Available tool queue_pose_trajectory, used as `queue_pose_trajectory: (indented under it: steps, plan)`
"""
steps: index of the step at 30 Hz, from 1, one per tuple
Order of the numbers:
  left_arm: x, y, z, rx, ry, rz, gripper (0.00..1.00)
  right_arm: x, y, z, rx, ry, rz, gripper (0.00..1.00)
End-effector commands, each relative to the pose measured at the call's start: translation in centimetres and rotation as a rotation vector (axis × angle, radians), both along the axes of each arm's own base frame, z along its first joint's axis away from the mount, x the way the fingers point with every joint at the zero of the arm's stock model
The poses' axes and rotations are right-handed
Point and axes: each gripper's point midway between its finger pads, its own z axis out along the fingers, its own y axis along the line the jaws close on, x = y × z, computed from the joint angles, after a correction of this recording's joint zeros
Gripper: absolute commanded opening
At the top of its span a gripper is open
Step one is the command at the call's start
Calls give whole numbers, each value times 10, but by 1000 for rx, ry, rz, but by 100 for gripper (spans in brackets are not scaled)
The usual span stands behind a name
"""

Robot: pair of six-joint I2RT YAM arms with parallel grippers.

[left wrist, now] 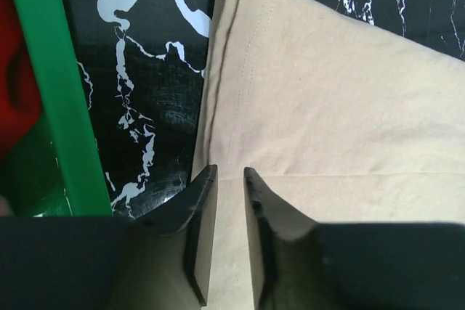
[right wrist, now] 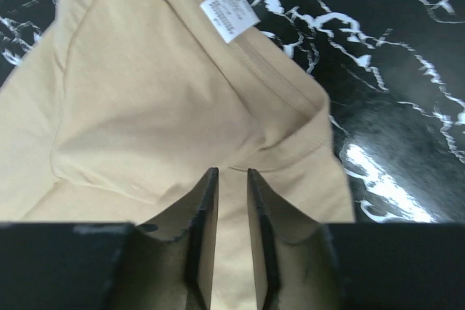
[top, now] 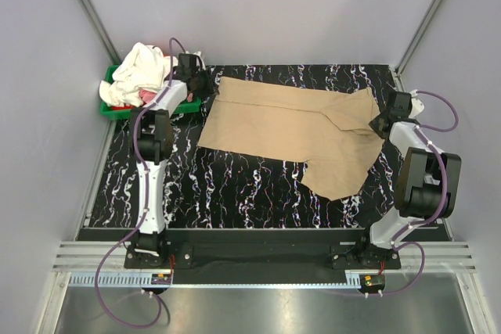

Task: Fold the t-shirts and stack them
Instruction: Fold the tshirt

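- L end effector (left wrist: 229, 172): jaws only a slit apart, low over the tan shirt (top: 290, 134) at its 9 o'clock edge. Cloth shows thru the gap, no clear pinch.
- R end effector (right wrist: 231, 172): same narrow slit, at the shirt's 3 o'clock end by the collar (right wrist: 290, 99) and label (right wrist: 229, 12). Nothing plainly held.
- Tan shirt lies spread across the mid surface (top: 235, 185), w/ one flap sticking out toward 5 o'clock, so it's not square yet.
- Risk 1: gaps are so narrow that a lift could snag cloth on a finger and drag the edge, undoing the flat lay.
- Risk 2: if a re-grip takes only the top layer, the layer below stays put and the fold goes skewed.
- Risk 3: uneven pull btwn the two arms would twist the shirt, and the 5 o'clock flap would prob bunch.
- Risk 4: green bin (top: 117, 107) sits just beside the L end effector at 10 o'clock, holding the cream-white shirt (top: 141, 68) and pink-red shirt (top: 146, 98). A wide swing could knock it or hook the piled cloth.
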Motion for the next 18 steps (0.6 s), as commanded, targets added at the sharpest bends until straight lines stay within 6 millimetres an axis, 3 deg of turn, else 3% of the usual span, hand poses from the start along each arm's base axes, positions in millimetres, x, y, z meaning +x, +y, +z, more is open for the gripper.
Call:
queue_pose_trajectory:
  steps: [1, 2, 3, 4, 7, 8, 9, 14, 18]
  plan:
    - [3, 5, 78, 24, -137, -8, 34, -5, -17, 27, -36, 28, -90, 32]
    - [-2, -4, 89, 23, -151, -29, 37, -21, -14, 22, -14, 100, -121, 35]
    - [-7, -9, 111, 26, -190, -44, 38, -22, -14, 32, -5, 103, -134, 37]
    - [-14, -15, 119, 29, -199, -58, 40, -28, -10, 32, 19, 121, -130, 39]
    - [-38, -36, 142, 36, -224, -91, 42, -45, 9, 34, 108, 129, -122, 42]
    - [-46, -48, 142, 35, -220, -117, 43, -48, 13, 40, 137, 99, -131, 42]
    - [-53, -54, 142, 38, -217, -129, 43, -54, 19, 31, 160, 111, -121, 42]
    - [-95, -86, 95, 13, -85, -197, 42, -55, 42, 5, 273, 129, -66, 40]
    - [-119, -92, 63, 30, -2, -192, 42, -60, 55, -19, 309, 185, 9, 39]
